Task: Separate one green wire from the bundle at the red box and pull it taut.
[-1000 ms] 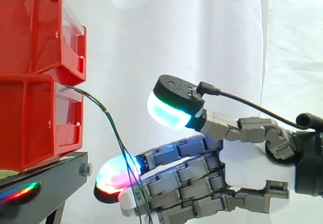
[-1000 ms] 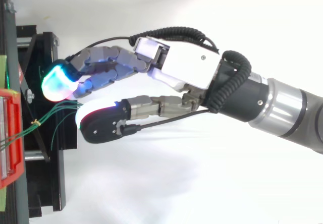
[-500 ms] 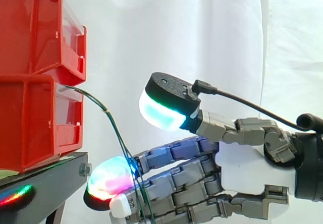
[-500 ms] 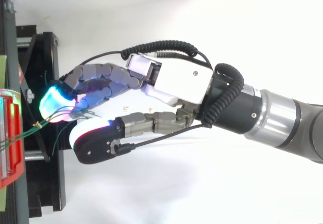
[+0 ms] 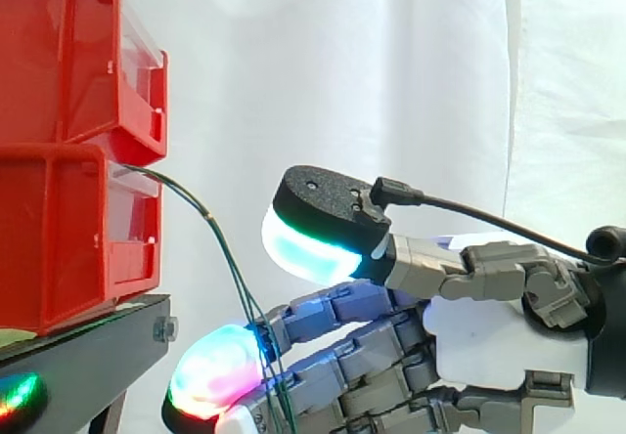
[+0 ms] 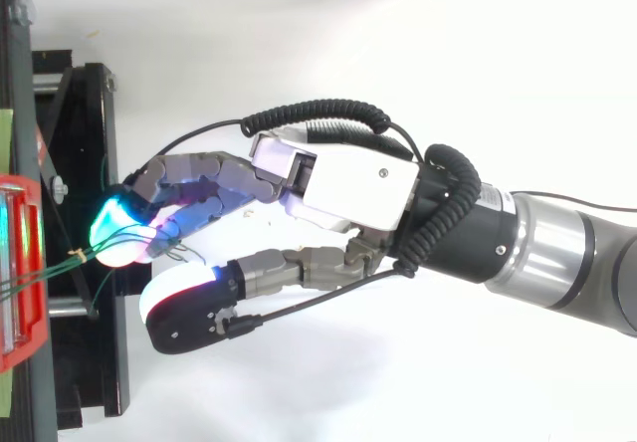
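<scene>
A bundle of thin green wires point(image 5: 220, 248) leaves the front of the lower red box point(image 5: 68, 238) and droops down to the right. In the top view the wires point(image 6: 60, 263) are tied with a small yellow band, then fan out toward my hand point(image 6: 348, 178). The hand reaches in from the right with its fingers nearly straight. A glowing fingertip point(image 5: 210, 380) lies at the wires, and several strands run across and between the fingers point(image 6: 174, 243). The thumb pad point(image 5: 303, 248) hovers above, apart from the fingers and the wires. Nothing is pinched between thumb and fingers.
A second red bin point(image 5: 78, 63) is stacked on the lower one. Both rest on a black stand point(image 5: 88, 356) whose edge lies just left of the fingertips. A white curtain hangs behind.
The hand has moved sideways across the front of the red box. Its fingertips have pushed into the fanned wires, and the thumb has come lower toward the fingers.
</scene>
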Robot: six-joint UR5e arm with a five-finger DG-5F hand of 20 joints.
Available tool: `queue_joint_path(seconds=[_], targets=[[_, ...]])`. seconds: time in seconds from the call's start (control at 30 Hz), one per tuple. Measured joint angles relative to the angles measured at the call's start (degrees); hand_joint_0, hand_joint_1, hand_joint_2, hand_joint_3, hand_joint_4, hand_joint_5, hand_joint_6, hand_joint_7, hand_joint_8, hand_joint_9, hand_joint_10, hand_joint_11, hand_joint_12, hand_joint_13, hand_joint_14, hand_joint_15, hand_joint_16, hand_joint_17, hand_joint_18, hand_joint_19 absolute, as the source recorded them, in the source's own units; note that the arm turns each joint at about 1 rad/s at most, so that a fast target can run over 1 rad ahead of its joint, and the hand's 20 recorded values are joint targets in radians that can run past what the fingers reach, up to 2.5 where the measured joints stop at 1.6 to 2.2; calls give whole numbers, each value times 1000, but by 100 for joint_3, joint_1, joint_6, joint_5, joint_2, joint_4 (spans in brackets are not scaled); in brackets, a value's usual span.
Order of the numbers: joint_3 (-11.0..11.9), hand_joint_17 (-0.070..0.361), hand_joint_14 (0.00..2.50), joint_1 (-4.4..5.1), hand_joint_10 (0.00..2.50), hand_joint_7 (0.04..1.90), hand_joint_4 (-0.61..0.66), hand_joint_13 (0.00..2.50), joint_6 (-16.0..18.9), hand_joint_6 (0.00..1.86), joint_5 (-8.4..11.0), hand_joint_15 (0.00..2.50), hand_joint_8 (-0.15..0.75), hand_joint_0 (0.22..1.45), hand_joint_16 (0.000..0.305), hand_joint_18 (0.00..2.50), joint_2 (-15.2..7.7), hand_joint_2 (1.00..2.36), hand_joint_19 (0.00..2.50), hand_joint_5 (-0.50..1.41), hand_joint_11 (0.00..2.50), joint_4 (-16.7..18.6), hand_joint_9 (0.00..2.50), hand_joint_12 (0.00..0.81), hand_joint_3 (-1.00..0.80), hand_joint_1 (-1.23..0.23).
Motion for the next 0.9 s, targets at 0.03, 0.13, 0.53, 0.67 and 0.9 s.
queue_joint_path(seconds=[0.03,0.13,0.53,0.67,0.9], targets=[[3,99,2,1,5,1000,349,570,3,503,-5,76,289,574,44,554,6,1001,219,-113,207,-12,778,298,-483,-530],[22,99,3,-5,5,1003,350,572,17,503,-18,78,288,576,44,556,29,1002,223,-112,208,-104,781,296,-481,-529],[63,98,3,-73,5,997,346,573,69,503,-42,87,289,576,44,561,222,1002,233,-113,213,-739,784,297,-479,-530],[75,99,3,-88,5,997,352,574,84,503,-42,84,289,577,44,564,242,1002,232,-114,209,-800,785,297,-480,-529],[204,98,3,-89,5,1010,346,578,39,503,-39,89,289,583,44,568,245,1002,232,-111,217,-839,795,295,-469,-533]])
